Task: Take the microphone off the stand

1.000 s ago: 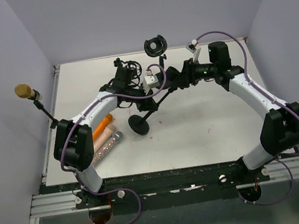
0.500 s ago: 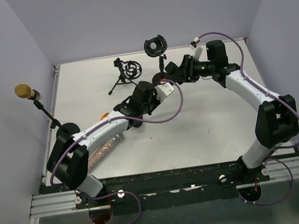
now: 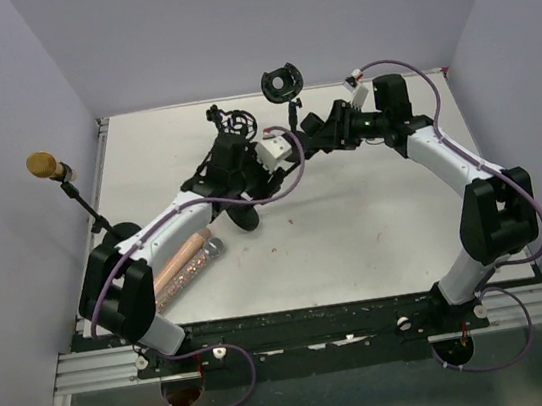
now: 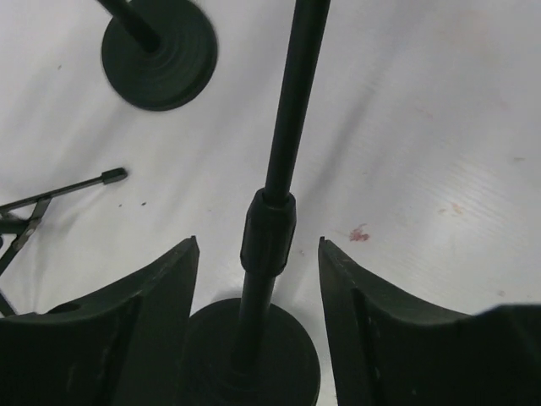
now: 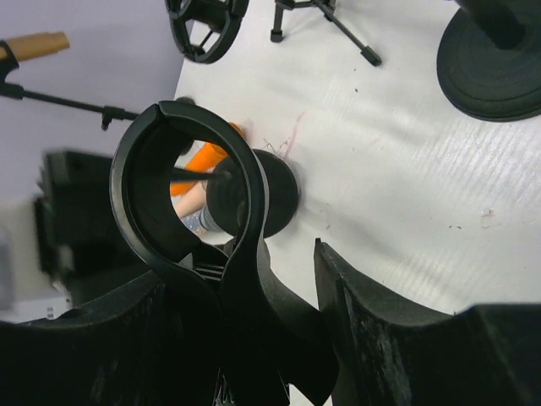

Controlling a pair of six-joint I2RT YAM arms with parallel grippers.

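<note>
The left claw (image 4: 258, 245) stands apart, one finger on either side of the stand's pole (image 4: 283, 110) with a strip of table showing on both sides. It straddles the pole just above the round base (image 4: 245, 355) and grips nothing. The right claw (image 5: 238, 266) is closed on the neck of the clip (image 5: 252, 199) at the stand's top, as far as its own camera shows, and the ring of that clip is empty. The pink-bodied microphone (image 3: 184, 266) lies flat on the table (image 3: 374, 219) behind the left claw, beside its forearm and well apart from the right claw. By that, the removal looks still under way and the left claw is about to close on the pole again.

The danger is in the withdrawal. The pole sits close between the left claw's fingers; if that arm pulls away sideways rather than straight back, a finger would catch the pole and swing the stand, which hangs tilted from the right claw. The right claw pinning the clip makes it worse — the stand would twist against that hold, or drop once released. A falling stand could land on the microphone, which is round and would likely roll.
</note>
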